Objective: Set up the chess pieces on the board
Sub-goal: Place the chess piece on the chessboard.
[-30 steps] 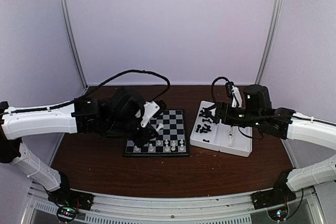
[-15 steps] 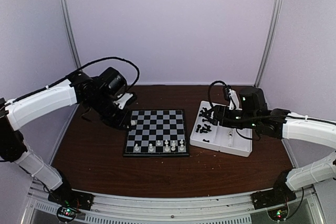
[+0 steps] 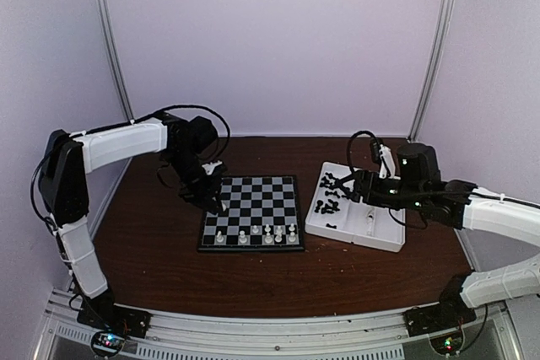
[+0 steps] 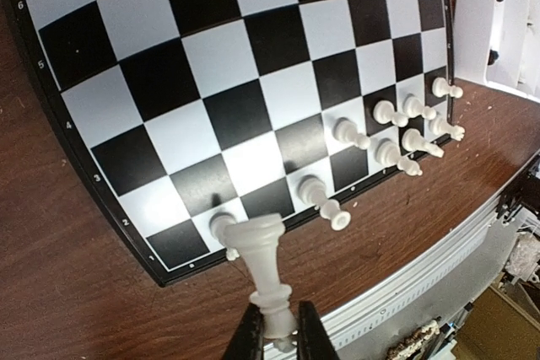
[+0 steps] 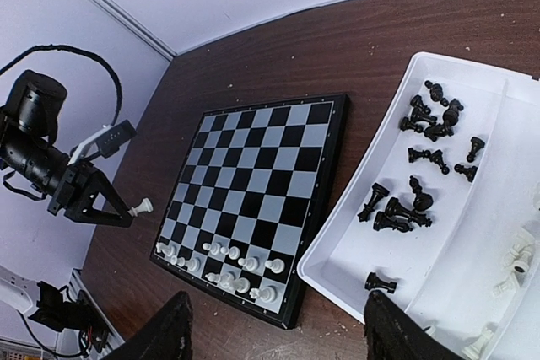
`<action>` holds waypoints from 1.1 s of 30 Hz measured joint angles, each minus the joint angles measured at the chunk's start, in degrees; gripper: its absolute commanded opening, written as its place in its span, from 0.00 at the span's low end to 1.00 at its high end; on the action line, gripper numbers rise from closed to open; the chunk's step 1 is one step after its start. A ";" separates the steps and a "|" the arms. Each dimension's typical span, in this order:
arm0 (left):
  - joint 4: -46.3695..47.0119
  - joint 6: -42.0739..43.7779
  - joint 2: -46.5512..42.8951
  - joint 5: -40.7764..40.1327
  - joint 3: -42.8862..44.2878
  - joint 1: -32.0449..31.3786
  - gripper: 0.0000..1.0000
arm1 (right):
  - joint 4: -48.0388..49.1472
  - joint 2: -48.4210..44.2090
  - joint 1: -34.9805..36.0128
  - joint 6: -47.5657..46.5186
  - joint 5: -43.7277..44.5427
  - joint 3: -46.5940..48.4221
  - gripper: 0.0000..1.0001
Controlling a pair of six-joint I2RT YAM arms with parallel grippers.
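- The chessboard (image 3: 261, 196) lies flat at the middle of the brown table (image 3: 169, 267), with its black edge showing all round.
- The left gripper (image 3: 213, 198) hangs at the board's 9 o'clock edge. Its jaws are closed on the head of a white chess piece (image 4: 261, 263).
- In the left wrist view this gripper (image 4: 277, 326) pinches the piece near its top. The piece's flared base points out toward the board's edge squares. I cannot tell whether it touches the board.
- The right wrist view shows the same piece (image 5: 141, 206) sticking out of the left gripper (image 5: 105, 206), just off the 9 o'clock side of the board (image 5: 253, 166).
- Several white pieces on the board (image 3: 257, 235) stand upright in the two rows along its 6 o'clock edge.
- A white divided tray (image 3: 380, 242) sits at 3 o'clock of the board, close beside it.
- The black pieces (image 5: 422, 158) lie jumbled in the tray compartment nearer the board. A few loose white pieces (image 5: 515, 259) lie in the other one.
- The right gripper (image 3: 340, 185) hovers above the black pieces. Its jaws stand wide apart and hold nothing, as the right wrist view shows (image 5: 278, 309).
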 measured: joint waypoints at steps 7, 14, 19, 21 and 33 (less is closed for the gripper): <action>-5.18 0.81 6.32 1.49 5.79 2.56 0.08 | 0.17 -2.16 -1.36 0.02 -0.46 -1.68 0.69; -9.44 2.51 11.93 2.16 8.61 3.45 0.06 | 0.59 -1.99 -2.73 0.09 -2.05 -2.23 0.68; -12.92 3.69 15.28 1.95 10.93 4.13 0.07 | 2.12 -1.92 -3.23 0.22 -3.13 -3.15 0.69; -14.19 4.31 16.46 1.97 12.44 4.28 0.06 | 2.78 -1.75 -3.52 0.28 -3.41 -3.74 0.68; -18.38 6.49 21.42 1.97 16.85 4.55 0.15 | 5.53 -1.31 -4.52 1.62 -5.44 -5.92 0.68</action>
